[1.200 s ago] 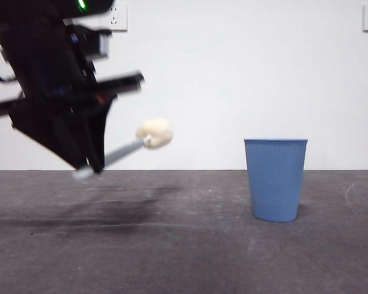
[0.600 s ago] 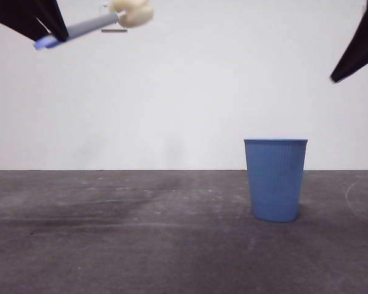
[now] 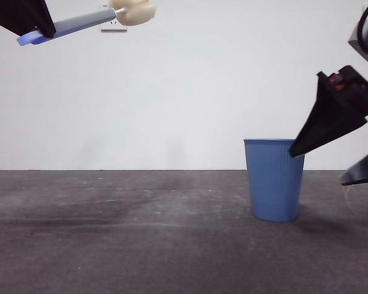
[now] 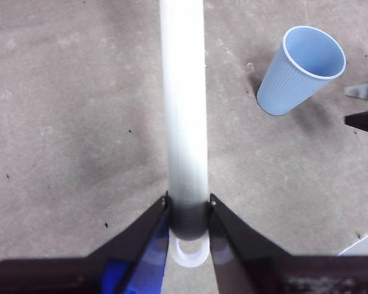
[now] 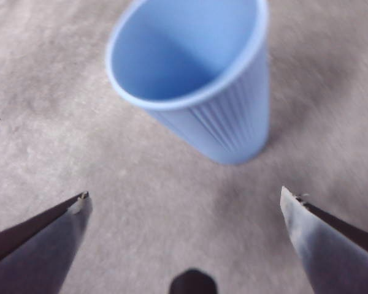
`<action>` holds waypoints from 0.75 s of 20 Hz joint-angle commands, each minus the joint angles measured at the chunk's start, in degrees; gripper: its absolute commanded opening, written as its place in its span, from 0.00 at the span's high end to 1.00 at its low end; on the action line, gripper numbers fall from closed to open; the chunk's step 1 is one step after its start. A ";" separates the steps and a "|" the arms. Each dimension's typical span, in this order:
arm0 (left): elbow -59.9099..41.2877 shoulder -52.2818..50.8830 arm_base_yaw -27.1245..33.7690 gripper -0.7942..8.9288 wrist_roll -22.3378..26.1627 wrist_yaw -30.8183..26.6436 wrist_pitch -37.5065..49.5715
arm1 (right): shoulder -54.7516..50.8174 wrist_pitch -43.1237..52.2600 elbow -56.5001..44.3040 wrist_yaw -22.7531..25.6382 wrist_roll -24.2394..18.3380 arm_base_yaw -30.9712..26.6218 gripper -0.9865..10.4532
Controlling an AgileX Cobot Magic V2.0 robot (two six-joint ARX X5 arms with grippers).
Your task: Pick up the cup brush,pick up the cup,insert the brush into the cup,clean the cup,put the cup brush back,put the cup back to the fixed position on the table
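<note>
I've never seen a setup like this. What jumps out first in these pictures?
Probably the blue cup, standing upright on the dark table, right of centre in the front view. The right claw, wide open, is close beside it, not touching. High at the upper left, the left claw holds the cup brush aloft.

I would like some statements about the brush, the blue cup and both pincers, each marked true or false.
1. The left pincer is shut on the grey-handled cup brush with the cream sponge head. True.
2. The blue ribbed plastic cup lies on its side. False: it stands upright on the dark grey table.
3. The right pincer is open, near the cup. True.
4. The sponge head is inside the cup. False: the brush is high above the table, far from the cup.
5. The right pincer grips the cup. False: its jaws stand apart, not touching it.
</note>
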 commanded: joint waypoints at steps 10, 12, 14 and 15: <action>0.04 -0.07 0.15 0.93 3.48 -0.07 0.37 | 18.12 19.98 -0.57 4.42 -6.08 3.91 0.37; 0.04 -0.07 0.15 0.93 3.50 -0.07 0.31 | 21.33 25.00 -0.57 4.46 -6.12 4.28 0.37; 0.04 -0.07 0.15 0.93 3.50 -0.07 0.20 | 23.89 29.70 -0.57 4.83 -6.12 4.70 0.37; 0.04 -0.07 0.15 0.93 3.48 -0.07 0.15 | 24.96 31.36 -0.57 5.01 -6.14 4.70 0.37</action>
